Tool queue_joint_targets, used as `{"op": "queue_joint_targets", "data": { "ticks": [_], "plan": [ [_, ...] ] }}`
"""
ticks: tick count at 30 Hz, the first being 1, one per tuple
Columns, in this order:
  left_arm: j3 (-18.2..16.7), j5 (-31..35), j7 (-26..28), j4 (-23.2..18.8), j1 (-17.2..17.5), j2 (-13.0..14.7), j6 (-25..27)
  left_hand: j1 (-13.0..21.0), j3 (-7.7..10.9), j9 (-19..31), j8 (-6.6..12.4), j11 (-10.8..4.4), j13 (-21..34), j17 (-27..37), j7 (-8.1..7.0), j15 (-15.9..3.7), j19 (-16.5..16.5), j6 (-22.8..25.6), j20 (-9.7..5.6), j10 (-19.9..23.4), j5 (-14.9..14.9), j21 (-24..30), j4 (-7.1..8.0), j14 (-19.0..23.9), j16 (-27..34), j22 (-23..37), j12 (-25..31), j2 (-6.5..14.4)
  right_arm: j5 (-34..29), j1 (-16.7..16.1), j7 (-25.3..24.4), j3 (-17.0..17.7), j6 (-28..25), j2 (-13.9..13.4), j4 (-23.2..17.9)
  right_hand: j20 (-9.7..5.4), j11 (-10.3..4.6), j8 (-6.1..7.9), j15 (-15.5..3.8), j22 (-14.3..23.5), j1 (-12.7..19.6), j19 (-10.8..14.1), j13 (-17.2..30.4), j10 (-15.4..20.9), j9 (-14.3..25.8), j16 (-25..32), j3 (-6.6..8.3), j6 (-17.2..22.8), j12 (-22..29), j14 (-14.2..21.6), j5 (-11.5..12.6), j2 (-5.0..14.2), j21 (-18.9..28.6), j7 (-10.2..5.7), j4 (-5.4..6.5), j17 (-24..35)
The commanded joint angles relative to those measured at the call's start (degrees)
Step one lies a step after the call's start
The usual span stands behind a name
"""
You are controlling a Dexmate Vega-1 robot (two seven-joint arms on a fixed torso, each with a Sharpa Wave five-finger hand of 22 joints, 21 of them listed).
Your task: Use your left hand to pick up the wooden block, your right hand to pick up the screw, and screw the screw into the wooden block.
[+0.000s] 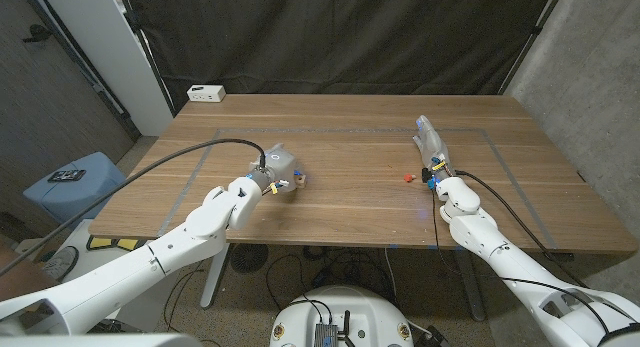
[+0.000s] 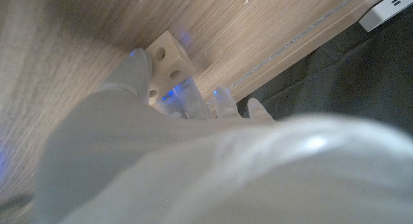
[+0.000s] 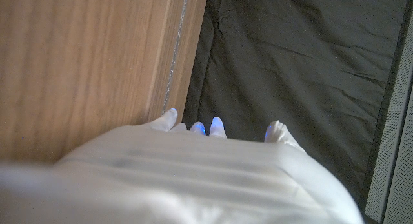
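Setting: a wooden table before a dark curtain, a white power strip at its far left corner.
Left hand: fingers wrapped around the wooden block; whether it is lifted off the table is hard to tell.
Right hand: standing on edge, fingers stretched out, holding nothing.
Screw: small and red, lying on the table just beside the right hand.

Pale bare-wood block on a matt, grained wooden table; dark cloth backdrop.
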Motion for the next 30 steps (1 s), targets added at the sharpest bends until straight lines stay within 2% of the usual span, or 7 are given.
{"op": "queue_joint_targets", "data": {
  "ticks": [1, 13, 30],
  "plan": [
    [-0.3, -1.6, 1.4, -0.1, -0.5, -1.0, 0.6, 0.8, -0.36, 0.1, 0.43, -0.13, 0.3, 0.3, -0.09, -5.99, 0.6, 1.0, -0.08, 0.9, 0.0, 0.4, -0.08, 0.8, 0.3, 0.2, 0.5, 0.2, 0.1, 0.5, 0.6, 0.0, -0.1, -0.2, 0.5, -0.45, -0.27, 0.28, -0.10, 0.2, -0.4, 0.0, 0.3, -0.3, 0.1, 0.2, 0.20, 0.1, 0.1, -1.3, 0.2, 0.19, 0.3, -0.37, -0.38, 0.2],
    [-1.7, -7.0, 3.8, 0.0, -0.7, -3.3, 2.1, 0.7, -0.53, 0.1, 0.45, -0.14, 0.4, 0.3, -0.08, -5.80, 0.9, 1.8, -0.17, 1.6, -0.1, 0.4, 0.07, 1.4, 0.3, 0.2, 0.6, 0.4, -0.2, 0.8, 1.3, -0.4, -1.6, -1.4, -0.7, -0.48, -0.22, 0.29, -0.17, 0.2, -0.4, 0.0, 0.3, -0.3, 0.1, 0.1, 0.25, 0.1, 0.1, -1.4, 0.2, 0.18, 0.3, -0.42, -0.50, 0.2],
    [-4.3, -20.0, 9.3, 1.3, -1.1, -6.7, 0.8, 0.5, -0.94, 0.0, 0.17, -0.14, 0.7, 0.4, -0.14, -5.82, 2.5, 2.6, -1.18, 2.3, -0.5, 0.7, 0.29, 2.2, 0.2, 0.2, 0.5, 0.8, -3.7, -0.6, -0.4, -1.0, -5.2, -6.0, -6.5, -0.57, -0.22, 0.18, -0.13, 0.2, -0.2, 0.3, 0.3, -0.4, 0.1, 0.1, 0.27, -0.2, 0.1, -1.4, 0.2, -0.03, 0.5, -0.84, -0.86, 0.1]
  ]
}}
